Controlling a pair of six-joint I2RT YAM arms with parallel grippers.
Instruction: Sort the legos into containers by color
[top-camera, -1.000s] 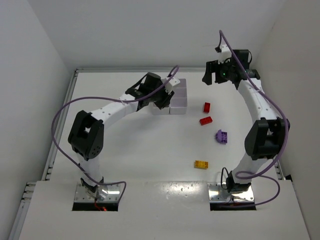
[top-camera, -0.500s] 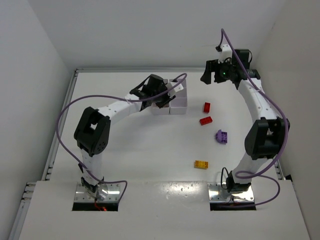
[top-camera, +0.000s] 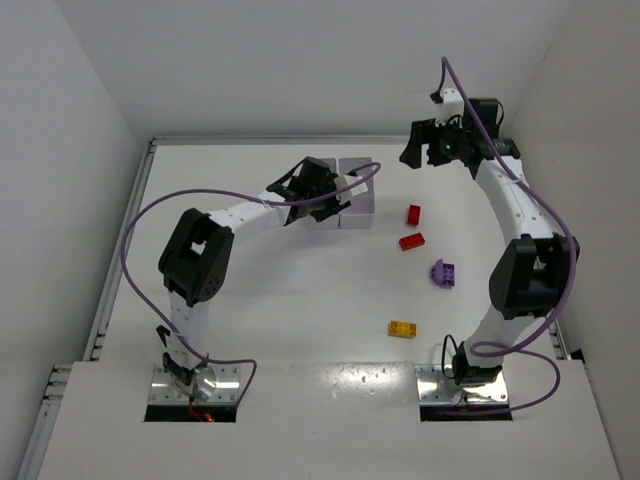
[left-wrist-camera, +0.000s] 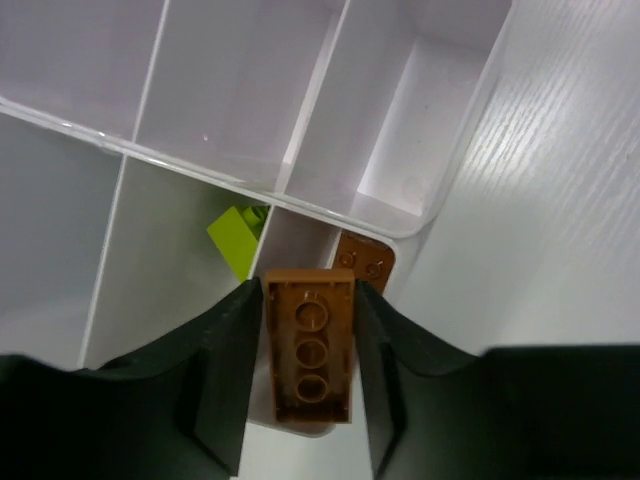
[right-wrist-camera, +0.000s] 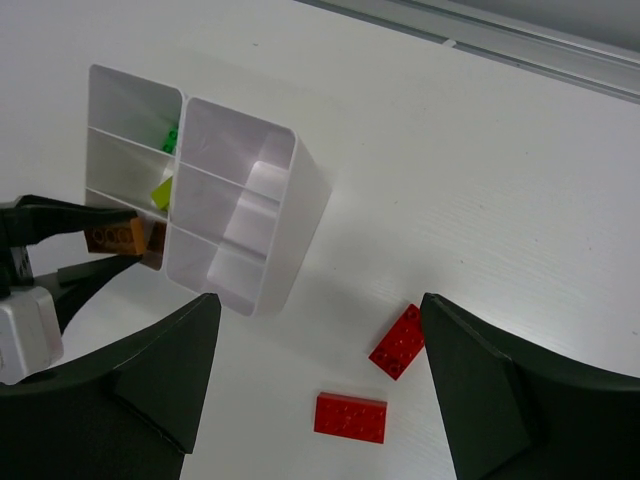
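Observation:
My left gripper is opening around an orange-brown brick, studs away from the camera, over the near corner of the white six-cell tray. A second brown brick lies in that corner cell and a lime brick in the cell beside it. In the top view the left gripper is at the tray's left side. My right gripper is open and empty, high at the far right. Two red bricks, a purple brick and a yellow brick lie loose on the table.
In the right wrist view the tray also holds a green brick in a far cell, and the red bricks lie to its right. A metal rail marks the table's far edge. White walls enclose the table.
My left arm has swung right, carrying the brown brick along to the tray's near-left corner. The right arm has hardly moved. The loose bricks have not moved.

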